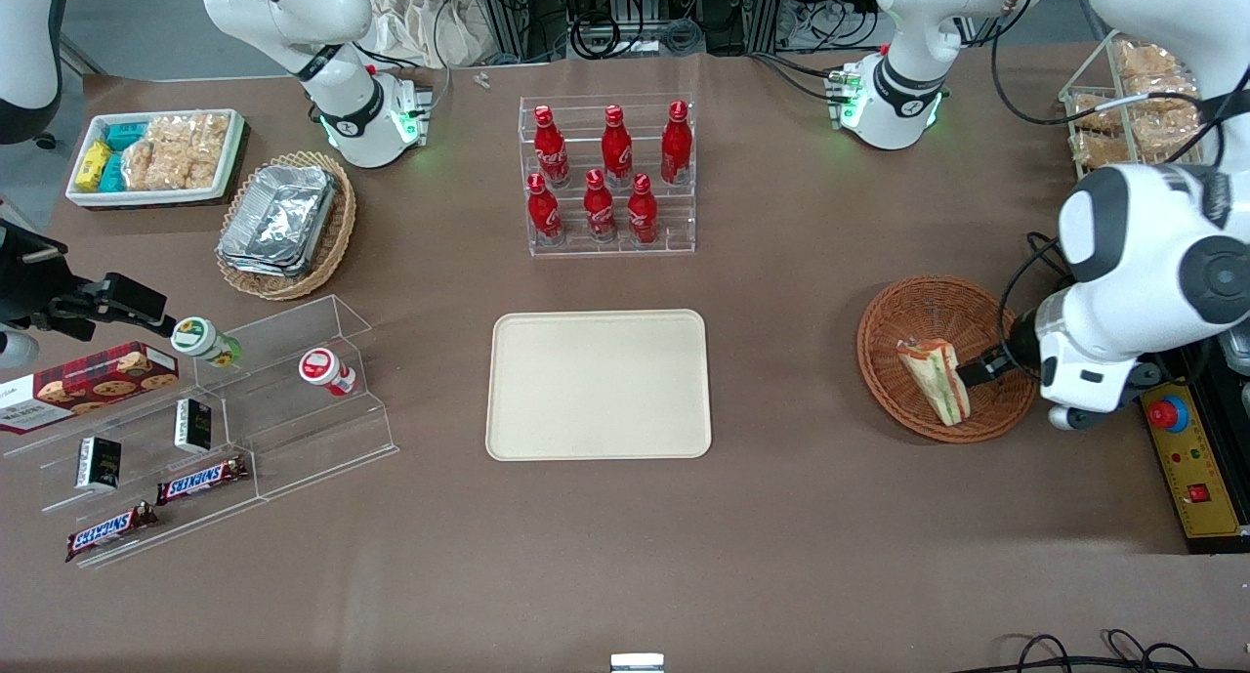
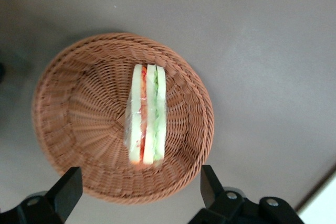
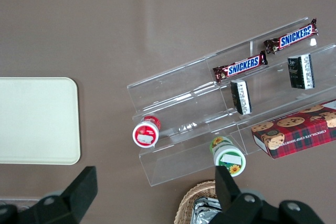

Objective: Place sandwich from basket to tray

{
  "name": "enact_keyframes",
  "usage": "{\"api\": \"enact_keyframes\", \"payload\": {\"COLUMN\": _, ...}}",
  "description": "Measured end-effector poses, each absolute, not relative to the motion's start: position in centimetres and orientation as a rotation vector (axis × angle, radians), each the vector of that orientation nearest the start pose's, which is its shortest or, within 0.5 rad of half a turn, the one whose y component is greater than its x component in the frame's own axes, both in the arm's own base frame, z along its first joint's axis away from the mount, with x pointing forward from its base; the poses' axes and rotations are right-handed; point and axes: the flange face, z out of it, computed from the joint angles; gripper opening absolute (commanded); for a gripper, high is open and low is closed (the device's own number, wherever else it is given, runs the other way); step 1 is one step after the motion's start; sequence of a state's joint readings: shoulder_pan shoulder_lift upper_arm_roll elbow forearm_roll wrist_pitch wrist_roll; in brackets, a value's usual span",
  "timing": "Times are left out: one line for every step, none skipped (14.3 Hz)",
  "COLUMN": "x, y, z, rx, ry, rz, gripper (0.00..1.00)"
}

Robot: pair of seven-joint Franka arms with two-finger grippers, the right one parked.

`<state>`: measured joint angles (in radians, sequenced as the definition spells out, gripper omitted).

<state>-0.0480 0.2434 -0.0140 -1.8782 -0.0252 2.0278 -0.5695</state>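
Sandwich (image 1: 935, 380) was sitting on edge in the reddish wicker basket (image 1: 913, 307), toward the working arm's end of the table, roughly 3 o'clock from the cream tray (image 1: 598, 384) in the front view. The left gripper (image 2: 139, 190) hung just above the basket with its fingers (image 2: 67, 188) spread wide, nothing in them.

My take on doing this bit well: drop straight down so the fingers land on the two bread faces, not the pointy ends, and squeeze gently since the clear wrap looked slippery and the bread soft. Watch the basket rim too, one finger looked close to it.

View differences: the wrist camera showed the filling layers edge-on, red-orange on one side and green on the other, plus the open finger gap. From the front the arm hid most of the gripper, but only that view showed the tray and basket together, well apart.
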Motion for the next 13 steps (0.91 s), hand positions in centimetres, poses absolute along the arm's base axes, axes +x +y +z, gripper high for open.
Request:
{"api": "enact_keyframes", "payload": {"x": 59.8, "y": -3.9, "z": 35.8, "rx": -3.028, "ry": -0.810, "rz": 0.143, "gripper": 1.00}}
{"api": "enact_keyframes", "payload": {"x": 59.2, "y": -3.9, "z": 34.2, "rx": -3.028, "ry": -0.815, "rz": 0.137, "gripper": 1.00}}
{"api": "enact_keyframes", "payload": {"x": 58.6, "y": -3.8, "z": 32.9, "rx": -3.029, "ry": -0.818, "rz": 0.123, "gripper": 1.00}}
{"api": "enact_keyframes", "payload": {"x": 58.1, "y": -3.8, "z": 31.7, "rx": -3.031, "ry": -0.819, "rz": 0.107, "gripper": 1.00}}
{"api": "enact_keyframes", "payload": {"x": 57.6, "y": -3.7, "z": 30.6, "rx": -3.032, "ry": -0.818, "rz": 0.097, "gripper": 1.00}}
{"api": "enact_keyframes", "payload": {"x": 57.0, "y": -3.7, "z": 29.7, "rx": -3.032, "ry": -0.818, "rz": 0.093, "gripper": 1.00}}
{"api": "enact_keyframes", "payload": {"x": 56.6, "y": -3.6, "z": 28.9, "rx": -3.030, "ry": -0.818, "rz": 0.096, "gripper": 1.00}}
{"api": "enact_keyframes", "payload": {"x": 56.2, "y": -3.6, "z": 28.2, "rx": -3.028, "ry": -0.818, "rz": 0.102, "gripper": 1.00}}
{"api": "enact_keyframes", "payload": {"x": 55.9, "y": -3.5, "z": 27.6, "rx": -3.026, "ry": -0.819, "rz": 0.108, "gripper": 1.00}}
{"api": "enact_keyframes", "payload": {"x": 55.8, "y": -3.5, "z": 27.0, "rx": -3.024, "ry": -0.819, "rz": 0.116, "gripper": 1.00}}
{"api": "enact_keyframes", "payload": {"x": 55.7, "y": -3.5, "z": 26.3, "rx": -3.023, "ry": -0.819, "rz": 0.121, "gripper": 0.90}}
{"api": "enact_keyframes", "payload": {"x": 55.7, "y": -3.5, "z": 25.6, "rx": -3.021, "ry": -0.819, "rz": 0.127, "gripper": 0.69}}
{"api": "enact_keyframes", "payload": {"x": 55.7, "y": -3.5, "z": 24.9, "rx": -3.019, "ry": -0.819, "rz": 0.135, "gripper": 0.39}}
